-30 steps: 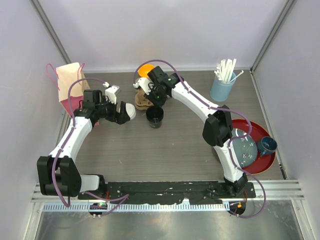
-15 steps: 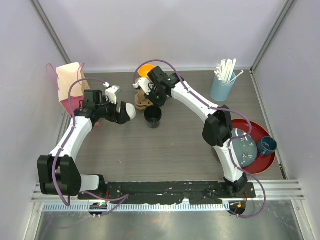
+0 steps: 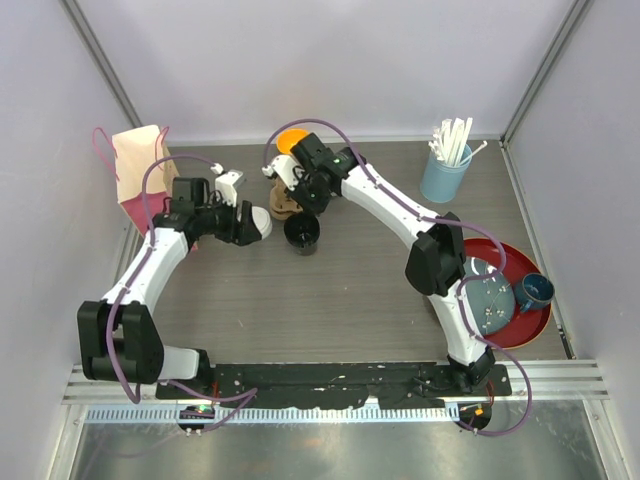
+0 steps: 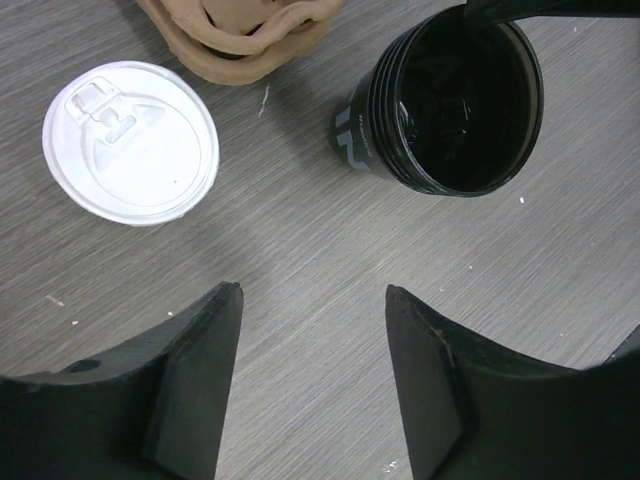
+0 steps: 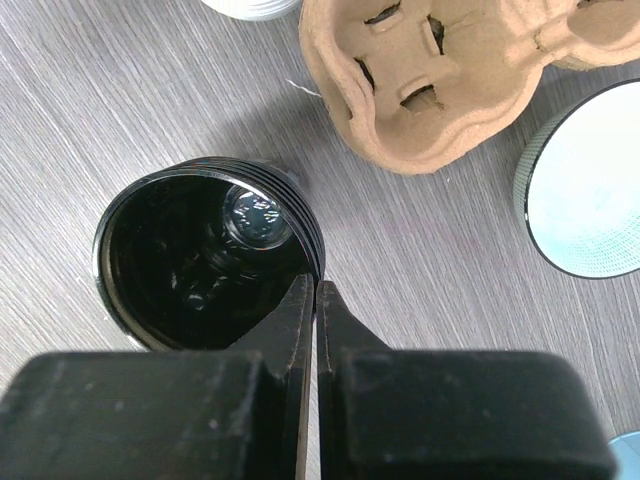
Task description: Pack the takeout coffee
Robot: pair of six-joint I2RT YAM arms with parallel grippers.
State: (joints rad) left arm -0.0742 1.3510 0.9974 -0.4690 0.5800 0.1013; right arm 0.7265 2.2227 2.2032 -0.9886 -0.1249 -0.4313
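The takeout coffee here is a small black cup (image 3: 301,232) standing upright and uncovered on the wooden table (image 3: 340,300), a little left of the middle of the surface and nearer the far edge than the near one. Its wall is matte black with a few fine ribs under the rim and a small white mark on the side. The inside is black and glossy, with one bright round reflection in it. Its round white lid (image 4: 130,143) lies flat on the surface just left of the cup, apart from it, with the moulded sip tab facing up. A brown moulded cup carrier (image 3: 287,203) sits just behind both, toward the far edge. The right gripper (image 5: 316,295) comes down at the cup's rim with its fingers pressed together. It appears to pinch the thin wall between them, though the fingertips cover the exact spot. The left gripper (image 4: 310,300) hangs over bare wood near the lid and cup, its jaws spread wide with nothing between them. A paper bag (image 3: 140,175) with pink handles stands at the far left corner, a light-blue tumbler (image 3: 443,178) of white straws stands at the far right corner, and a red tray (image 3: 530,325) holding a dark blue mug (image 3: 533,290) lies at the right edge.
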